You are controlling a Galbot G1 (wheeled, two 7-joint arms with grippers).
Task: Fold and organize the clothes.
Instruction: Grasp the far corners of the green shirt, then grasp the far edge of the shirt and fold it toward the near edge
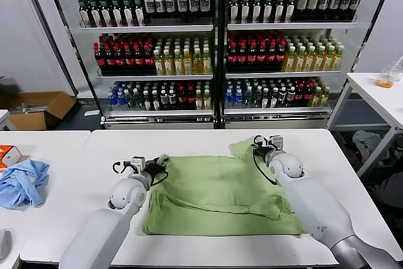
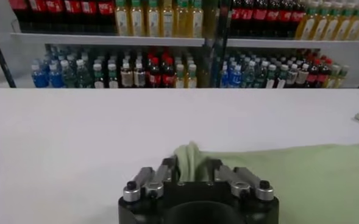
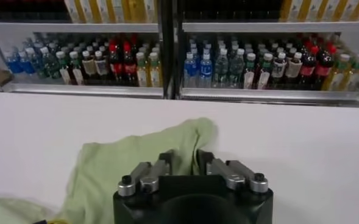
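The light green T-shirt (image 1: pixel 220 196) lies partly folded on the white table (image 1: pixel 208 140), its plain side up; the printed graphic is hidden. My left gripper (image 1: pixel 158 169) is closing on a bunched fold of the shirt's left edge (image 2: pixel 189 159). My right gripper (image 1: pixel 258 150) is closing on the shirt's far right corner, a sleeve-like flap (image 3: pixel 167 143). Both grippers sit low at the cloth, at the shirt's far edge.
A light blue garment (image 1: pixel 22 181) and an orange box (image 1: pixel 7 154) lie on the neighbouring table at left. Glass-door fridges (image 1: pixel 217 42) full of bottles stand behind the table. Another white table (image 1: pixel 378 92) is at the right.
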